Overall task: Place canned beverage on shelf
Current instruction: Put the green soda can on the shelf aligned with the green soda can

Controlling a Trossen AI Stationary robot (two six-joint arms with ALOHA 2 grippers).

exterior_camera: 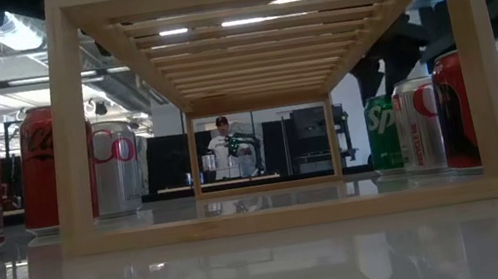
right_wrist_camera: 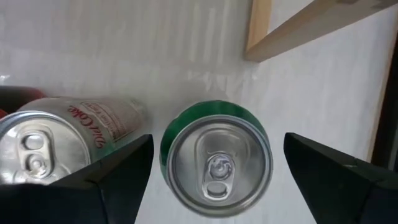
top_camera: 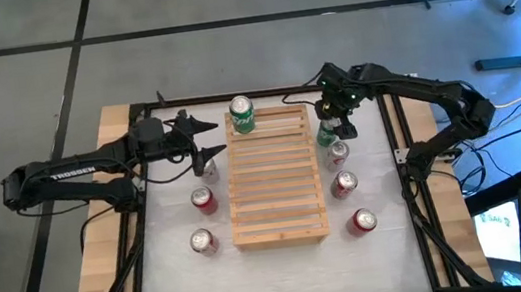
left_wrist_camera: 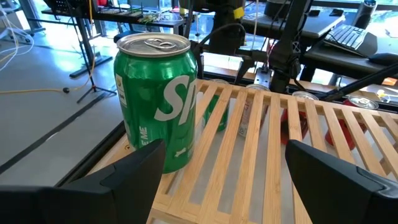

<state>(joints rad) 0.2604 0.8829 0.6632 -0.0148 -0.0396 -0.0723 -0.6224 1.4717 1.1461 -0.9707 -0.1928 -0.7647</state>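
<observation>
Up above a green can (right_wrist_camera: 217,163) on the table, our right gripper (top_camera: 334,108) hangs with its fingers apart and nothing between them. A silver can (right_wrist_camera: 59,140) stands just beside that green can, and a corner of the shelf (top_camera: 274,174) is near. Our left gripper (top_camera: 201,139) waits by the shelf's other side, fingers apart too and holding nothing. Right in front of it, another green can (left_wrist_camera: 157,99) stands upright on the shelf's corner slats.
</observation>
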